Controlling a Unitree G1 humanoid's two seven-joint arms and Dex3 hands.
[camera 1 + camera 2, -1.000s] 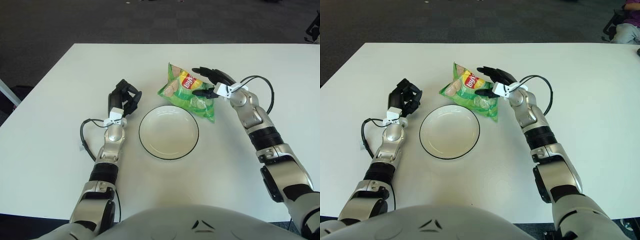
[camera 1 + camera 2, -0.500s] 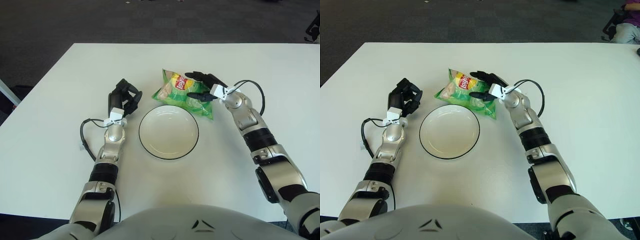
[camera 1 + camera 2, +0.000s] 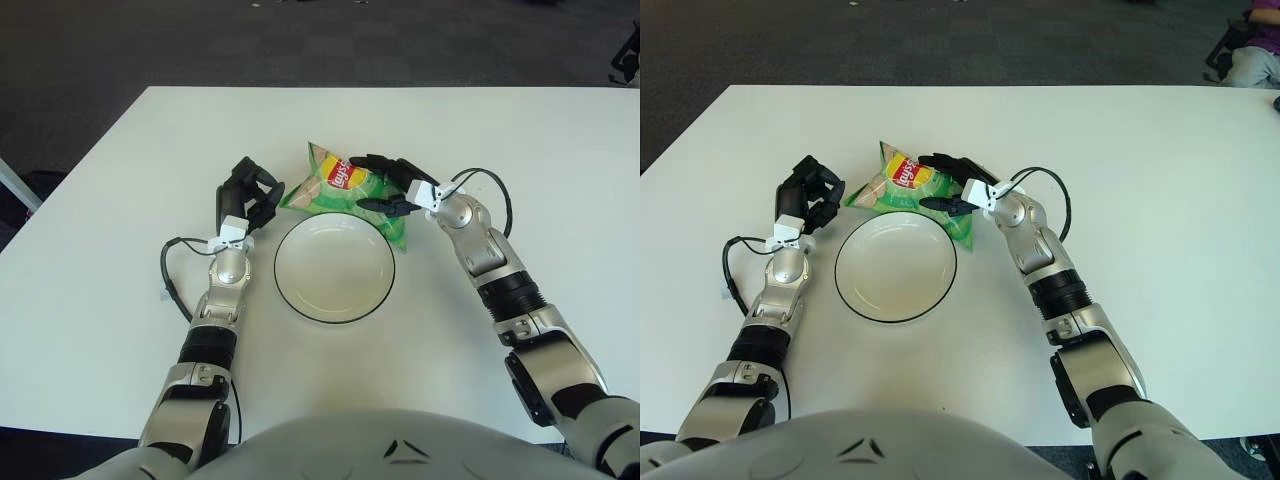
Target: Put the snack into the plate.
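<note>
A green Lay's snack bag lies on the white table just behind the far rim of an empty white plate with a dark rim. Its near right corner lies just right of the plate's rim. My right hand rests on the bag's right half, fingers spread over the top and thumb at its near edge. My left hand rests on the table left of the plate, fingers curled and holding nothing; the bag's left corner lies close to it.
The white table stretches on all sides. A black cable loops beside my left forearm. Dark carpet lies beyond the table's far edge.
My right hand has dragged the snack bag leftward along the plate's far rim, closer to my left hand. The plate has shifted slightly left. The left hand has not moved.
</note>
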